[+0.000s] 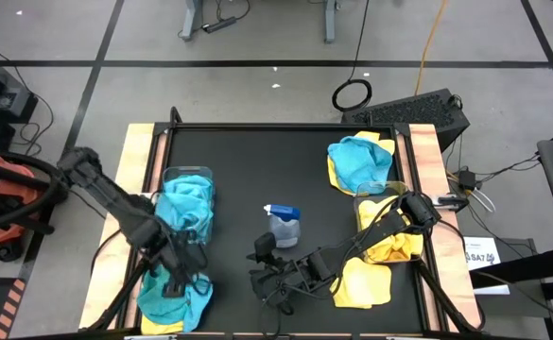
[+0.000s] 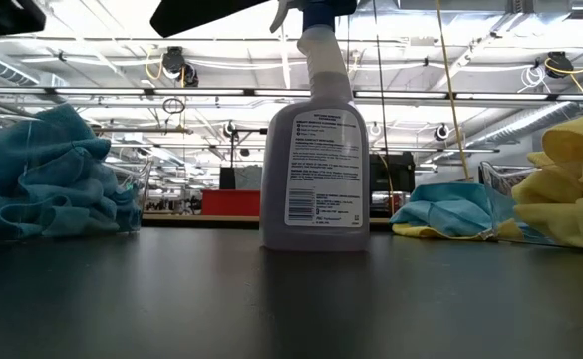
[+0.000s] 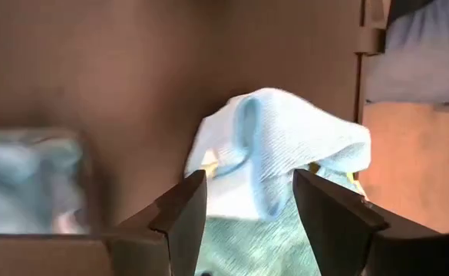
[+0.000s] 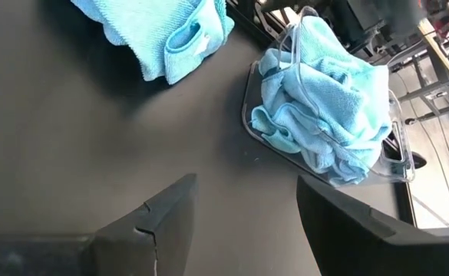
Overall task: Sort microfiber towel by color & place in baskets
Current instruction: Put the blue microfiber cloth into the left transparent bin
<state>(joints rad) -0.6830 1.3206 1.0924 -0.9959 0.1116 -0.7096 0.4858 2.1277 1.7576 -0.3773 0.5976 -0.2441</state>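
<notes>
the grey spray bottle (image 2: 312,130) with its blue top stands nearest the low camera, upright at the centre of the black table (image 1: 257,161), hiding part of the room behind it. in the high view, at the left of the frame, a clear basket (image 1: 188,177) is stuffed with crumpled teal towels (image 1: 185,206), and below it, at the lower left, a loose teal towel (image 1: 167,300) lies on the table with a yellow edge showing under it. the left gripper (image 1: 177,283) sits over that loose towel; in the left wrist view its fingers (image 3: 179,215) stand apart with the pale teal cloth (image 3: 274,149) bunched between and beyond them, and whether they touch it cannot be told. just below the bottle, at the lower centre of the high view, the right gripper (image 1: 271,283) lies low above bare table, its jaws apart and holding nothing; its wrist view shows the teal-filled basket (image 4: 325,107) and the loose teal towel (image 4: 159,34) farther off. at the upper right a teal towel (image 1: 361,161) rests on a yellow one (image 1: 336,167). below that, the second clear basket (image 1: 380,200) holds yellow towels (image 1: 394,247), partly covered by the right arm (image 1: 399,215), and another yellow towel (image 1: 363,283) lies flat on the table at the lower right.
</notes>
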